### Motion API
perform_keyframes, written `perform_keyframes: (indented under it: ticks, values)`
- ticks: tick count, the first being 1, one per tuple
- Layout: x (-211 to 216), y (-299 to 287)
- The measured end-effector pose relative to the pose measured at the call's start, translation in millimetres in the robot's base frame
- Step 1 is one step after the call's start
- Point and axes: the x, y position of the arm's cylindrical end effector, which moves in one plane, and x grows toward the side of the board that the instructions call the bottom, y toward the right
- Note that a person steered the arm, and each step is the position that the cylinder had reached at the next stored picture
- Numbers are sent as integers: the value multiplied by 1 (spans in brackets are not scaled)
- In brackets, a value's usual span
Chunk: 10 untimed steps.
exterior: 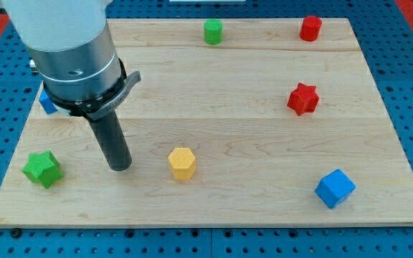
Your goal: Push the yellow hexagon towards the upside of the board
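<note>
The yellow hexagon sits on the wooden board in the lower middle-left. My tip rests on the board to the hexagon's left, about one block width away and not touching it. The rod rises from the tip to the arm's grey body at the view's top left.
A green star lies left of my tip. A blue block is partly hidden behind the arm. A green block and a red block sit at the top edge. A red star is at right, a blue cube at lower right.
</note>
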Motion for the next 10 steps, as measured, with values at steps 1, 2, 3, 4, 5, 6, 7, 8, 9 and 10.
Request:
perform_keyframes:
  ticks: [1,2,3,4,5,6,7,8,9,10]
  values:
    - [2,0]
    - [47,12]
    - [79,41]
    - [33,95]
    - [-2,105]
    - [-36,105]
    - [-66,94]
    - [-113,97]
    - [-147,54]
    - [-102,20]
